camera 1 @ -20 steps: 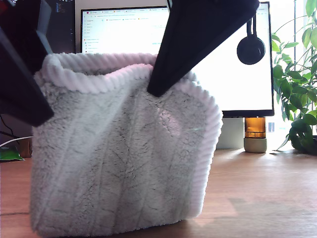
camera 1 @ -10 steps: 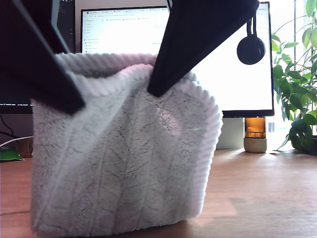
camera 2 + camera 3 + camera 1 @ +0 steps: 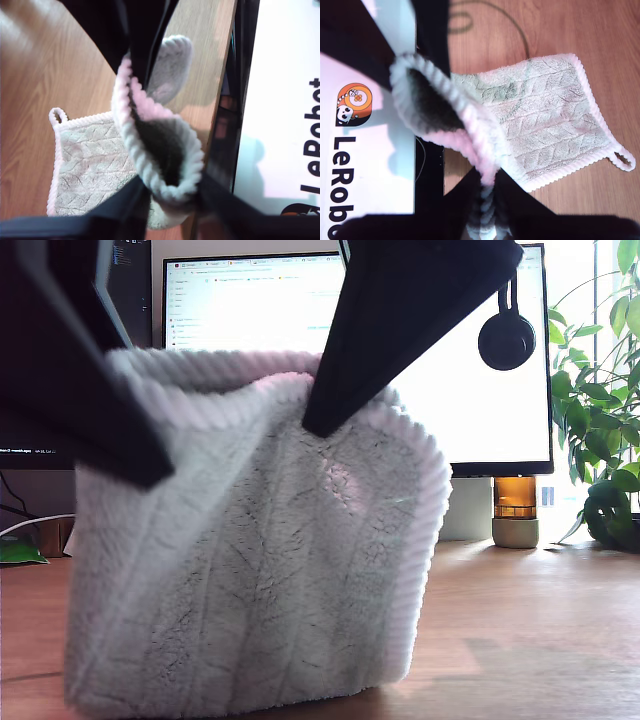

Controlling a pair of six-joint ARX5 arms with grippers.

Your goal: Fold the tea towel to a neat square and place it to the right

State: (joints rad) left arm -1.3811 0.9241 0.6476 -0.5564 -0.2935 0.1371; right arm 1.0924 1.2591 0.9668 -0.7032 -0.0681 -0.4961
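The tea towel (image 3: 260,570), pale grey-white plush with a thick ribbed hem, hangs folded from its top edge, and its lower edge rests on the wooden desk (image 3: 530,640). Two black grippers are at that top hem in the exterior view, one (image 3: 140,455) open around it at the view's left and one (image 3: 320,420) shut on it at the centre. My first gripper (image 3: 172,197) is open around the bunched hem of the towel (image 3: 90,165). My second gripper (image 3: 487,200) is shut on the hem, with the towel (image 3: 545,120) and its hanging loop (image 3: 622,160) lying below.
A lit monitor (image 3: 480,390) stands behind the towel, with a dark round object (image 3: 506,338) hanging in front of it. A small amber jar (image 3: 515,510) and a leafy plant (image 3: 600,440) are at the exterior view's right. A cable (image 3: 485,25) runs over the desk.
The gripper at the exterior view's left has swung inward toward the centre. The towel's side there has shifted slightly toward the view's right.
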